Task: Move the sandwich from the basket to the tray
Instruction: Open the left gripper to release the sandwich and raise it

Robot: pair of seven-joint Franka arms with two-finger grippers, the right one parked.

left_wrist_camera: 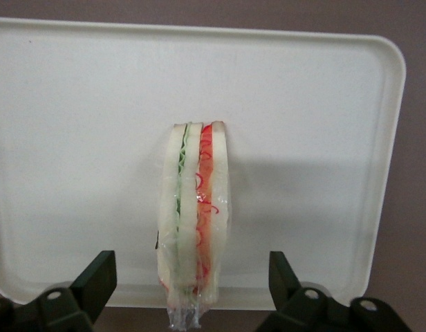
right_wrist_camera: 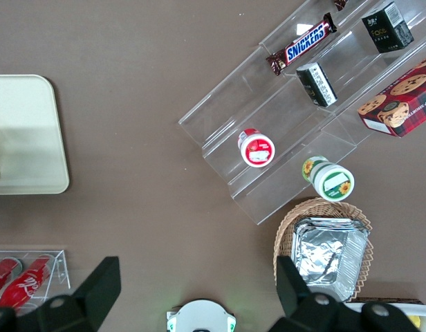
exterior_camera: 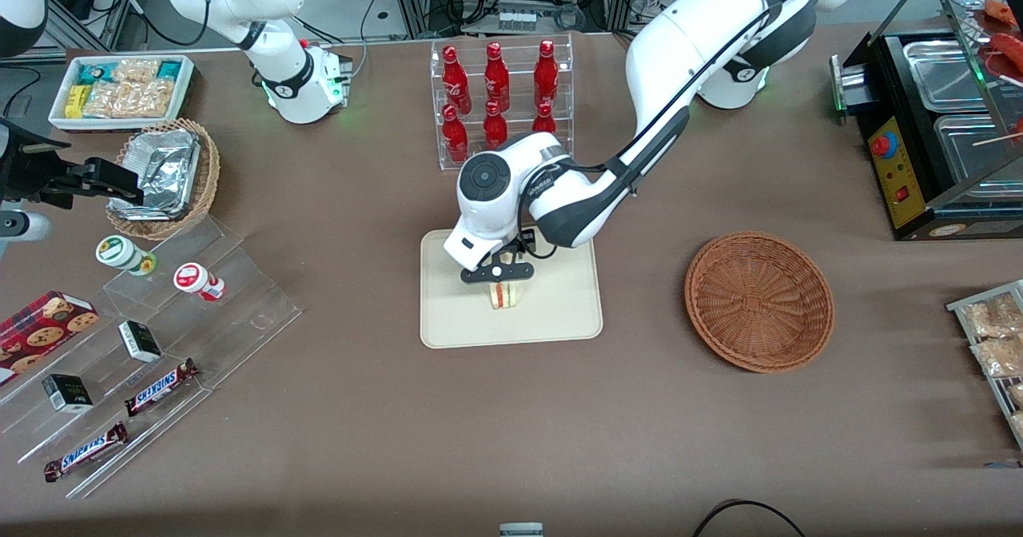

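The sandwich [exterior_camera: 503, 296] stands on its edge on the cream tray [exterior_camera: 559, 313], about in the tray's middle. In the left wrist view the sandwich [left_wrist_camera: 196, 221] shows white bread with green and red filling in clear wrap, resting on the tray [left_wrist_camera: 75, 138]. My left gripper [exterior_camera: 502, 280] hangs just above it, open. Its black fingers [left_wrist_camera: 95, 280] stand wide on either side of the wedge, with a gap between each one and the bread. The reddish-brown woven basket [exterior_camera: 759, 301] sits empty toward the working arm's end of the table.
A clear rack of red bottles [exterior_camera: 499, 97] stands farther from the front camera than the tray. Acrylic steps with snacks [exterior_camera: 160, 305], a foil-lined wicker basket [exterior_camera: 164, 173] and a white snack bin [exterior_camera: 120, 89] lie toward the parked arm's end. A black appliance [exterior_camera: 935, 121] sits at the working arm's end.
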